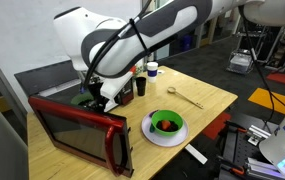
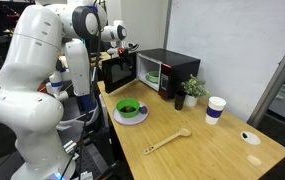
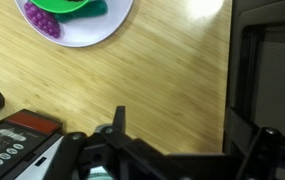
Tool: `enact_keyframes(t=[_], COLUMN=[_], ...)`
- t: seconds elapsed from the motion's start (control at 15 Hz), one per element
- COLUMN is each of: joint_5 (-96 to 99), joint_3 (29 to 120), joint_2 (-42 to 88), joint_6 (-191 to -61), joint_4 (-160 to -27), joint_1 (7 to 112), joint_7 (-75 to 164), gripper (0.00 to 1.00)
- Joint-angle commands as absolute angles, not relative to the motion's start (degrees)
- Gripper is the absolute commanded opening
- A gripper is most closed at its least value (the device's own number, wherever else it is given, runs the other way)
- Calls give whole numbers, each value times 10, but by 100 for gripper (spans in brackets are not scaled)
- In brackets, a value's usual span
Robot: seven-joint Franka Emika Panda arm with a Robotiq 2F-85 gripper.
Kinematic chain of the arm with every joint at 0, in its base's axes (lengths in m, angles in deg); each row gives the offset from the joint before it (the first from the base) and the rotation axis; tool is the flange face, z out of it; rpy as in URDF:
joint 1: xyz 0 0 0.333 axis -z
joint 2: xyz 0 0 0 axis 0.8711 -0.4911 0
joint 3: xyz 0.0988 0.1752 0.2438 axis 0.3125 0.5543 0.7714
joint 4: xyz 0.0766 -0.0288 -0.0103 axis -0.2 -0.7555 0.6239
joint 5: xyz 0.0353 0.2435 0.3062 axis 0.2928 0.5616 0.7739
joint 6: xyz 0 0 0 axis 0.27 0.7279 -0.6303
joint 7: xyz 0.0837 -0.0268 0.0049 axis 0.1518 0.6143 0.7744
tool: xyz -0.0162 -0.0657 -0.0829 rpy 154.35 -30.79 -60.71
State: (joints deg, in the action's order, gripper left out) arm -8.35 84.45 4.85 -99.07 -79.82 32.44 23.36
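Observation:
My gripper [image 3: 179, 121] is open with nothing between its fingers, only bare wooden table [image 3: 152, 70] below. It hangs high in front of the black microwave [image 2: 168, 72], whose red-framed door [image 1: 77, 125] stands swung open. In the wrist view the dark door edge [image 3: 267, 70] runs down the right side, close to one fingertip, and the microwave's button panel [image 3: 12, 150] shows at the lower left. A white plate [image 3: 102, 35] with a green bowl [image 3: 67, 8] and purple grapes [image 3: 40, 20] lies a short way beyond the fingers. In an exterior view the gripper [image 1: 107, 97] sits between microwave and plate [image 1: 165, 135].
A black cup [image 1: 140, 87] and a white cup [image 1: 152, 70] stand near the microwave's far side. A wooden spoon [image 1: 187, 97] lies on the table beyond the plate. A small white object [image 1: 197, 155] rests at the table's edge. A potted plant [image 2: 192, 88] is beside the microwave.

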Motion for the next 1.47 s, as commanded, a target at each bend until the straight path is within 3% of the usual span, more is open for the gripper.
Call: enact_keyframes(t=[0.0, 0.93, 1.4], joint_5=[-101, -107, -61], joint_3=[849, 841, 825], joint_2=[23, 37, 69], joint_6=[-974, -1025, -1183], joint_4=[-758, -783, -837], joint_1=[319, 331, 372], joint_7=[264, 365, 229], gripper=[100, 100, 100])
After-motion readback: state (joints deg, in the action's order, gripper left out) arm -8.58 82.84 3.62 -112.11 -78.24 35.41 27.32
